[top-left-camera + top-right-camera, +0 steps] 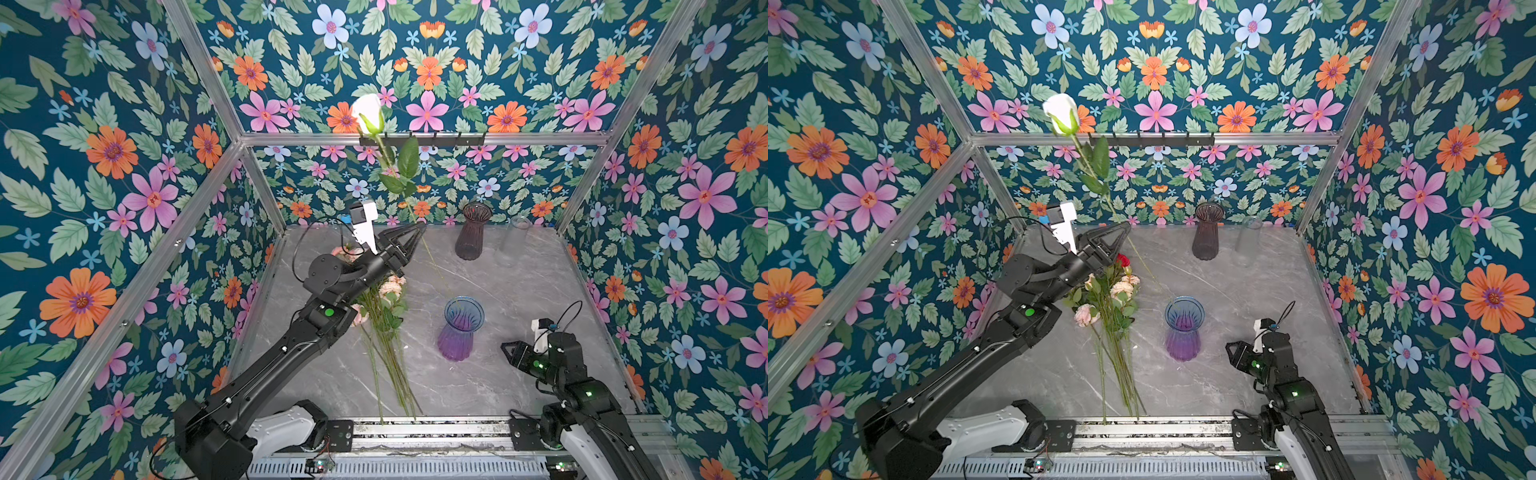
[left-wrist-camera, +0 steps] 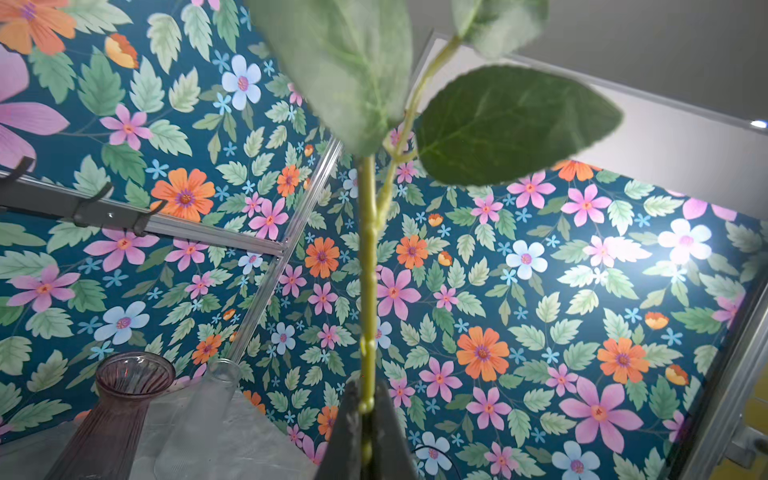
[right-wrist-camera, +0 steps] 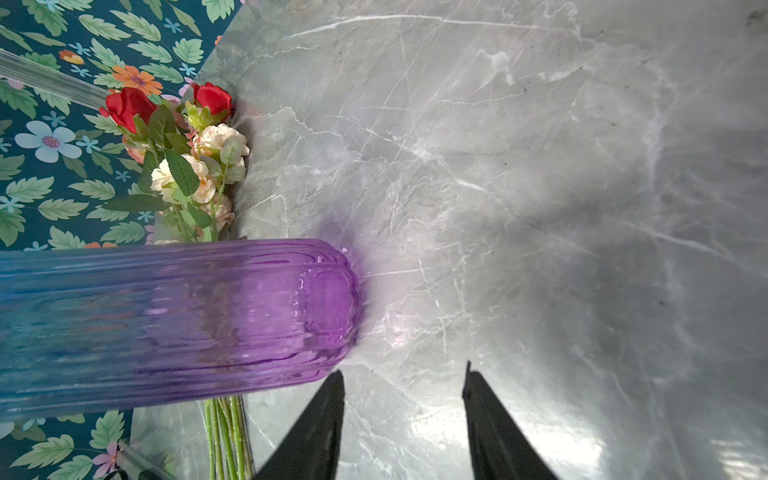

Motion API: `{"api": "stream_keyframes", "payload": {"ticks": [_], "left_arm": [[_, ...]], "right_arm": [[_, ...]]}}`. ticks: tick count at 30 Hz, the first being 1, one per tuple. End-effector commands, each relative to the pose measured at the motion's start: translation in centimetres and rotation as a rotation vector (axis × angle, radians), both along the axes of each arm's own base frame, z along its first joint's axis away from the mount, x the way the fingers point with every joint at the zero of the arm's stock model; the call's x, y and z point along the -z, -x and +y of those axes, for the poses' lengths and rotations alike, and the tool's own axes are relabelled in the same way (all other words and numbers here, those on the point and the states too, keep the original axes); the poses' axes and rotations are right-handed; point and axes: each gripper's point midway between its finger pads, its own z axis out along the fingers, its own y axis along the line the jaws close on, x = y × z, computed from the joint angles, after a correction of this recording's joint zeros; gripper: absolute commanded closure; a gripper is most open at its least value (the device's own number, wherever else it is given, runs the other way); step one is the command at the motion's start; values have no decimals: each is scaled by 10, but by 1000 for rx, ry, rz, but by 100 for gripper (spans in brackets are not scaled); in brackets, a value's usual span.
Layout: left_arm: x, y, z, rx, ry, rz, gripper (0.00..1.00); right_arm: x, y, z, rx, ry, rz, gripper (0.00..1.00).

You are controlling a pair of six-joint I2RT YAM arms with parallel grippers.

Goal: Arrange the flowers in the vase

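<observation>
The step in hand is the placing of one bloom. The left hand [image 1: 420, 229] is clamped tight on the stem [image 2: 368, 270] of a white rose [image 1: 370, 114]. The head stands high above the hand and the leaves sit a little way past its fingertips. Below the hand the thin foot of the stem slants down toward the blue-and-purple vase [image 1: 459, 328], which stands upright on the desk [image 1: 519, 386], lower than the hand and off to its side. In both top views the stem's end comes near the vase's mouth, but it is too thin to tell whether it is inside the rim or short of it.

The rest of the flowers [image 1: 1113, 299] lie bunched on the desk beneath the left hand and its arm. None of them stands in the vase, so the task looks barely begun. The right hand [image 3: 403, 370] sits low beside the vase's base, its jaws half parted with nothing between them. The vase is just beside it, seemingly untouched.

The next move likely calls for lowering the left hand so the stem slides well down the neck before the grip opens, since the rose is long and may lever out. The right hand is well placed to steady the glass.
</observation>
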Motion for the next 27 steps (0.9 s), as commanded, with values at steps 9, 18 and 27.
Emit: {"api": "stream_keyframes", "payload": {"ticks": [9, 18, 27], "left_arm": [[58, -4, -60, -95, -249, -72, 100], [138, 0, -76, -99, -340, 13, 100], [175, 12, -66, -62, -408, 69, 75]], "right_arm": [[-8, -2, 13, -74, -29, -47, 52], [-9, 0, 16, -90, -22, -55, 52], [-10, 0, 5, -32, 6, -75, 52]]}}
